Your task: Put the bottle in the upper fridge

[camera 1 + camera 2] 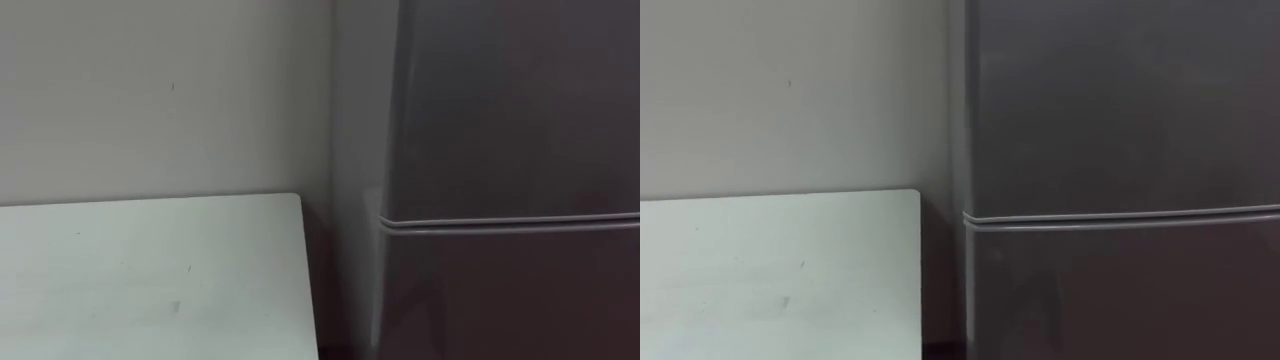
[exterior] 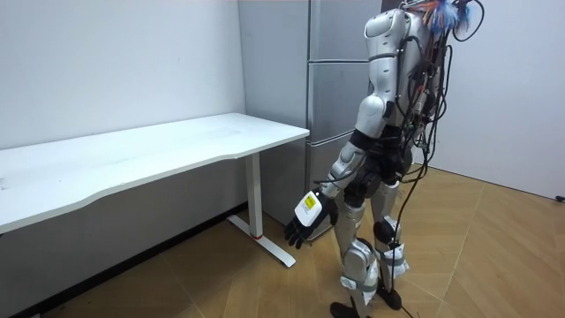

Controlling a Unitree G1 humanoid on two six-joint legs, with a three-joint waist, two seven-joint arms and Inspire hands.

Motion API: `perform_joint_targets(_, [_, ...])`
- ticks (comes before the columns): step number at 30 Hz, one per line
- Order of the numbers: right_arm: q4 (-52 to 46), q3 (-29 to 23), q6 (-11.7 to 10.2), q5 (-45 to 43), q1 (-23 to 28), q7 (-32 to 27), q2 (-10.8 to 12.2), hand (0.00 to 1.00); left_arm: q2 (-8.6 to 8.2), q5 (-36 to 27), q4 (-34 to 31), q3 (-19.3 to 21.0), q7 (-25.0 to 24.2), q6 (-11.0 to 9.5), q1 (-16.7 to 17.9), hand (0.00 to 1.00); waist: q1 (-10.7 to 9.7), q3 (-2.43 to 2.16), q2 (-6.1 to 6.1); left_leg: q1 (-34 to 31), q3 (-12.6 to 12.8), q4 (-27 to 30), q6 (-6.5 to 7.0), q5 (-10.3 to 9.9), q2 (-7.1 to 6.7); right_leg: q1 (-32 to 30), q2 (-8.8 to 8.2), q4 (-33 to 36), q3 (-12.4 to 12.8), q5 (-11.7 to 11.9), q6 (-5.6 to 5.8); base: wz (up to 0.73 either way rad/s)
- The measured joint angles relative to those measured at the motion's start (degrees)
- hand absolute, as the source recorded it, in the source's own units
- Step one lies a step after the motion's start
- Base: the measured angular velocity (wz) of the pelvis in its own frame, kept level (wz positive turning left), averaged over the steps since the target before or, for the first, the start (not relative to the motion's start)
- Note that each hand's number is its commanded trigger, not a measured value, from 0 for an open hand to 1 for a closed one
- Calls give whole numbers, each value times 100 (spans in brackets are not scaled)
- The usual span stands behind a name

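A grey three-door fridge (image 1: 520,100) stands right in front of me against the wall, with all three doors shut. The seam between its upper and middle door (image 1: 1120,217) runs across the eye views. In the room view I stand upright close to the fridge (image 2: 335,88), facing it. My left hand (image 2: 307,221) hangs low beside my leg with relaxed, straight fingers and nothing in it.
A white table (image 1: 150,270) stands to my left against the wall, its right end a narrow gap away from the fridge's side. In the room view the table (image 2: 159,150) stretches away to the left on white legs. Wooden floor (image 2: 494,256) lies behind me.
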Motion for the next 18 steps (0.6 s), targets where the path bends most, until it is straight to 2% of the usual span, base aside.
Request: perform_joint_targets(18, [4, 5, -2, 15, -17, 232, -2, 0, -1, 1, 115, -83, 32, -52, -20, 0, 17, 27, -43, -2, -9, 1, 2, -1, -3, 2, -2, 6, 0, -1, 0, 0])
